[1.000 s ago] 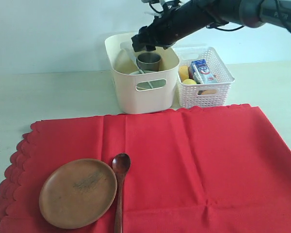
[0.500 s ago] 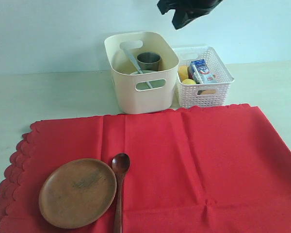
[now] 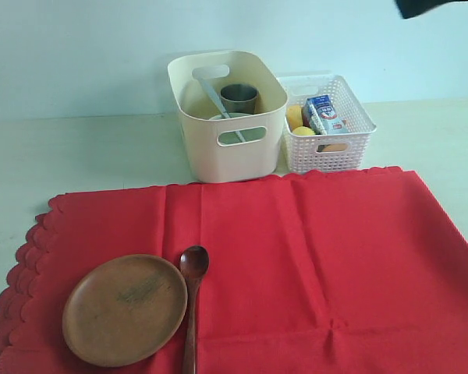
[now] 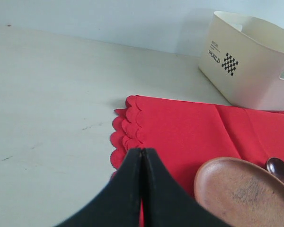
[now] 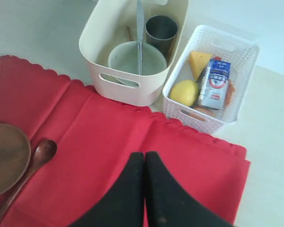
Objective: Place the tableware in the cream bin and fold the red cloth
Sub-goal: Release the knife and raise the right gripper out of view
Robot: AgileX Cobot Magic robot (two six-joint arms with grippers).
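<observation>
The red cloth (image 3: 312, 257) lies spread flat on the table. On its near left part sit the wooden plate (image 3: 125, 309) and the wooden spoon (image 3: 193, 269), side by side. The cream bin (image 3: 230, 148) behind the cloth holds the steel cup (image 3: 239, 97), the knife (image 5: 140, 33), the pale bowl (image 5: 125, 59) and chopsticks (image 5: 129, 33). My right gripper (image 5: 145, 153) is shut and empty, high above the cloth; only a dark bit of that arm (image 3: 421, 6) shows in the exterior view. My left gripper (image 4: 142, 150) is shut and empty, short of the cloth's near left corner, pointing toward the scalloped edge (image 4: 123, 127).
A white lattice basket (image 3: 331, 152) stands right of the cream bin with a lemon (image 5: 183, 92), cheese (image 5: 199, 63) and a milk carton (image 5: 215, 85). Bare table (image 3: 78, 148) stretches left of the bins and beyond the cloth's left edge.
The right arm has risen from over the cream bin and swung up to the right, almost out of the exterior view, and its jaws have closed. Nothing on the table moved.
</observation>
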